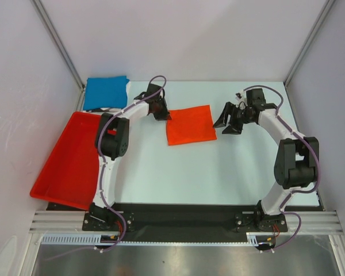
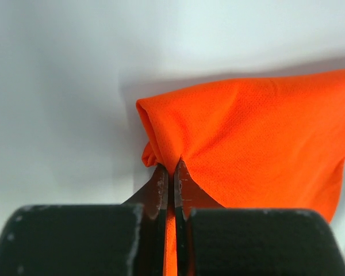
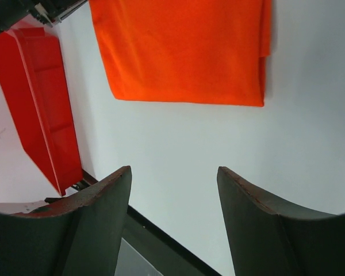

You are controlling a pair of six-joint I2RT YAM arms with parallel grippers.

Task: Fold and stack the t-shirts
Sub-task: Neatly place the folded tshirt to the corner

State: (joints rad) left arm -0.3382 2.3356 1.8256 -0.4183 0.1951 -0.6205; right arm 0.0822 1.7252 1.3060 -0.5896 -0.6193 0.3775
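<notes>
My left gripper is pinched tight on the orange shirt's left edge, mid-table. My right gripper is wide and empty, just right of it. Blue shirt lies folded, far-left corner. Likely the stacking step. Next: carry orange onto blue without unfolding it.

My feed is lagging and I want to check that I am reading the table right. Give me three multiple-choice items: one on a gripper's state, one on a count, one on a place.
1. The left gripper is:
A) open wide
B) shut on the orange t-shirt
C) shut on nothing

2. How many t-shirts are in view?
A) one
B) two
C) three

3. The blue t-shirt lies:
A) on the orange one
B) at the far left corner of the table
C) hanging off the near edge

Answers:
1. B, its wrist view shows it pinching the shirt's edge.
2. B, one orange and one blue.
3. B, it lies folded there, apart from the orange one.
</notes>
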